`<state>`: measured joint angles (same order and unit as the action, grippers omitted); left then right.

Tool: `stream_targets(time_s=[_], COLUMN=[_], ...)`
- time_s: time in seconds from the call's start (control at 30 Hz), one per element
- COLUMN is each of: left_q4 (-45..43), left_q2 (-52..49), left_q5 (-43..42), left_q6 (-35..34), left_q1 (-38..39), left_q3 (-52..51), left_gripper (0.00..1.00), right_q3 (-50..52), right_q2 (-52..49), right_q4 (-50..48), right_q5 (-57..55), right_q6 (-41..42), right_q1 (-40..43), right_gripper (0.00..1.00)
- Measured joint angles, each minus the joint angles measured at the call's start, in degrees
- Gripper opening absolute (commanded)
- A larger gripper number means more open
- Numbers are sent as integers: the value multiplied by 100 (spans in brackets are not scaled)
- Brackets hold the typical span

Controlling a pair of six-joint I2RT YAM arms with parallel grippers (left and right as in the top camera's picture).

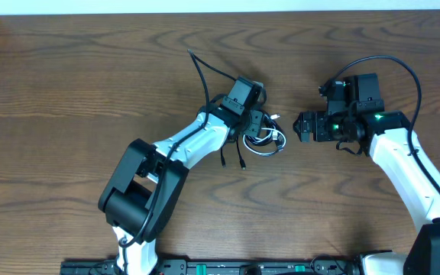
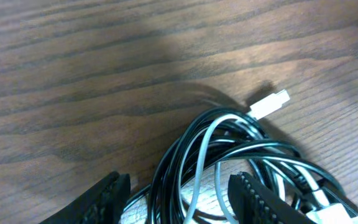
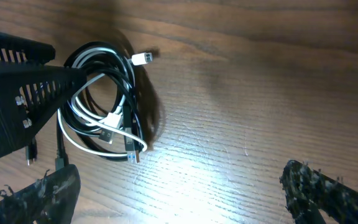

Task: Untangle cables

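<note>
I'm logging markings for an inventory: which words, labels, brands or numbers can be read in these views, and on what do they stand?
No text can be read in any view.
cables: no print shows.
white plug: no marking shows.
right arm: green lights only, no lettering legible.
rail at the table's near edge: any marks are too small to read.

Coil of cables near the middle of the table, one claw over it and one beside it.
The left claw stands over the left part of the coil, with its fingers on both sides of some loops. The right claw is to the right of the coil, apart from it. One plug end sticks out on the far side.
</note>
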<state>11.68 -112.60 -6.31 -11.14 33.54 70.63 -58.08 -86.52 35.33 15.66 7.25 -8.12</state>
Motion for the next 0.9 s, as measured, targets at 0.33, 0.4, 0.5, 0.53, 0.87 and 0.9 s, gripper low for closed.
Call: stream_targets(time_s=[0.33, 0.4, 0.5, 0.53, 0.87, 0.9], left_q4=[-7, -15, 22, 63, 407, 450], left_q2=[-243, -236, -214, -203, 240, 284], left_q5=[-4, -44, -151, -223, -1357, -1447], left_q6=[44, 46, 48, 48, 48, 50], left_q1=[0, 0, -7, -7, -4, 0], left_q3=[-70, -68, -68, -68, -85, -85], left_gripper=[8, 8, 7, 7, 8, 8], right_q3=[0, 0, 0, 0, 0, 0], right_q2=[0, 0, 0, 0, 0, -2], right_q4=[105, 105, 96, 83, -153, -146], right_q5=[2, 2, 2, -2, -68, -66], right_q6=[0, 0, -2, 0, -4, -7], right_q1=[0, 0, 0, 0, 0, 0], right_gripper=[99, 99, 99, 99, 96, 95])
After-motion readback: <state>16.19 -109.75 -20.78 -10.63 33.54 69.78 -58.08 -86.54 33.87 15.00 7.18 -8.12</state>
